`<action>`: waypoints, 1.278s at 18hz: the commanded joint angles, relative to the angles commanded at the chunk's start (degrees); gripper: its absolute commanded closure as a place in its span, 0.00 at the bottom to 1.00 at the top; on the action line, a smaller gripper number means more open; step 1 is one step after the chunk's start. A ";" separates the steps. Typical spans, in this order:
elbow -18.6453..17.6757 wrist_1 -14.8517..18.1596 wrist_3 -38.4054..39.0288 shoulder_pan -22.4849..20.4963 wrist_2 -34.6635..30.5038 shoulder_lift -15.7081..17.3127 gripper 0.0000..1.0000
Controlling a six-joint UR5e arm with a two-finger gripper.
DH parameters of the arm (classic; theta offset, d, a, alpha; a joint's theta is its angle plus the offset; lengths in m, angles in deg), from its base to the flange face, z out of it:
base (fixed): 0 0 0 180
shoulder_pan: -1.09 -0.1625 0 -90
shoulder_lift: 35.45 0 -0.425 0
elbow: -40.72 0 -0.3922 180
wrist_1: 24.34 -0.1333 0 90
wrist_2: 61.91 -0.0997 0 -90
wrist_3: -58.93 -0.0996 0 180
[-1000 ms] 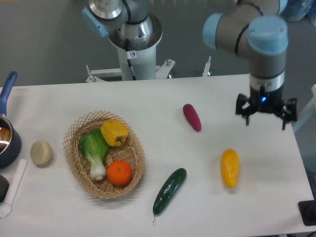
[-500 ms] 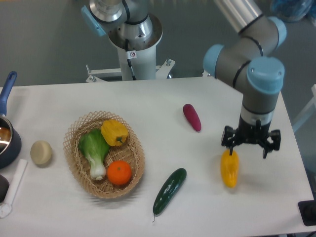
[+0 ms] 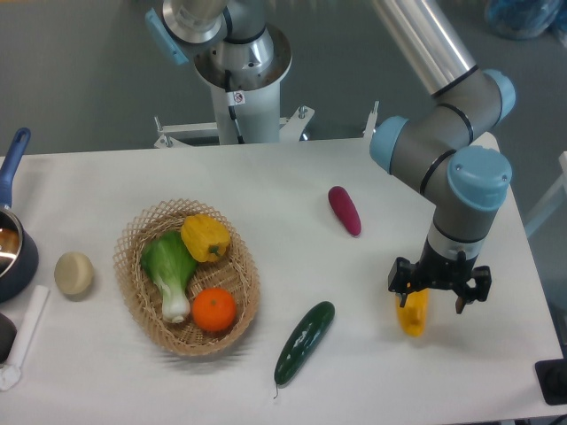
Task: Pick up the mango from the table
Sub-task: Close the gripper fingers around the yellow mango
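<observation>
The mango (image 3: 413,315) is a glossy yellow-orange oval lying on the white table (image 3: 283,186) at the front right. Only its lower part shows, because my gripper (image 3: 438,297) hangs directly over its upper half. The gripper's dark fingers stand spread to either side of the fruit, open, low near the tabletop. Whether the fingers touch the mango I cannot tell.
A dark green cucumber (image 3: 304,342) lies left of the mango. A purple vegetable (image 3: 345,210) lies behind it. A wicker basket (image 3: 135,292) at the left holds a yellow pepper (image 3: 205,237), a leafy green (image 3: 170,270) and an orange (image 3: 214,310). A beige round object (image 3: 73,274) and a blue pot (image 3: 13,248) sit at far left.
The gripper has travelled from the back right toward the front and down, ending over the mango's upper half. The mango and other items have not moved.
</observation>
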 joint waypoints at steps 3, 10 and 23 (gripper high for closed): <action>-1.24 -1.06 0.44 0.09 -0.09 -0.09 0.00; -1.59 -1.15 0.62 0.70 -0.18 -1.23 0.00; -2.82 -1.68 0.00 0.79 -2.10 -1.93 0.00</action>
